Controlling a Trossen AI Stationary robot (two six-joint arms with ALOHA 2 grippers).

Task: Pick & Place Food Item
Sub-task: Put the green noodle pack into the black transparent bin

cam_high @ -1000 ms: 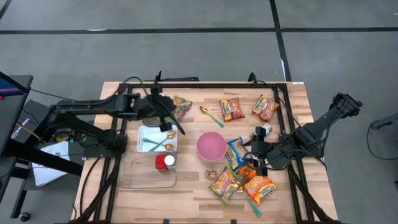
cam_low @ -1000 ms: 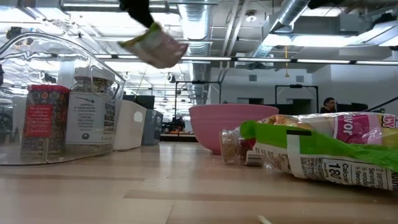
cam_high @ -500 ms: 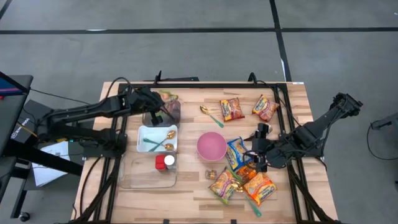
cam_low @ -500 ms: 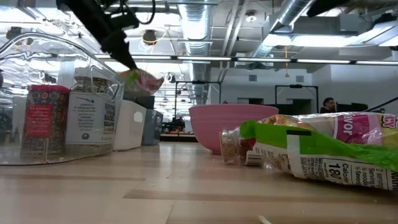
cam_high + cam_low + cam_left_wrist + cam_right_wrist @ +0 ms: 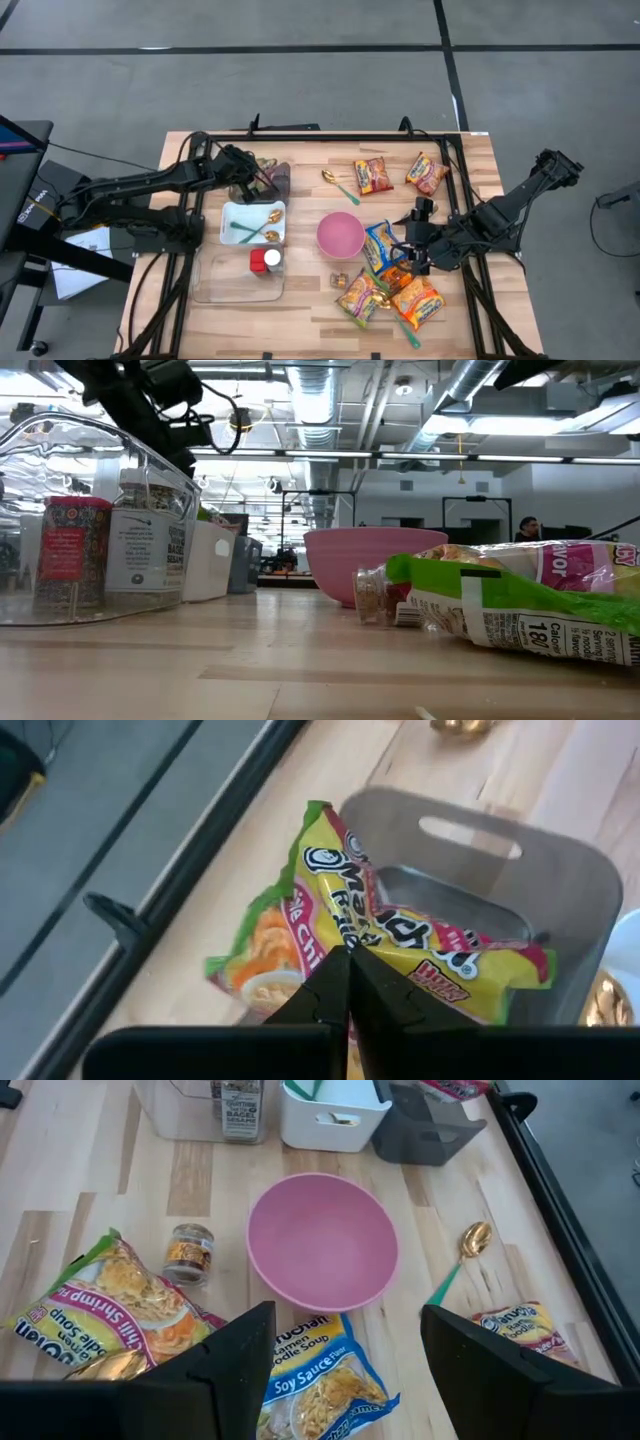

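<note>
Place step: left gripper (image 5: 348,982) pinched shut on noodle packet (image 5: 385,935), packet over grey bin (image 5: 274,178), upper left of frame. Next: release packet into bin. Right gripper (image 5: 345,1342) part open, empty, waiting right of pink bowl (image 5: 322,1240).

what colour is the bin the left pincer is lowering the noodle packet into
Grey bin, seen best in the left wrist view; the packet is yellow and green.

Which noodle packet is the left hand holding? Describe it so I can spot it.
Start at the white tray on the table's left side. Just behind it stands a grey bin. The packet hangs over that bin, pinched in the shut left hand; it is the only packet on this side, yellow with a green edge.
</note>
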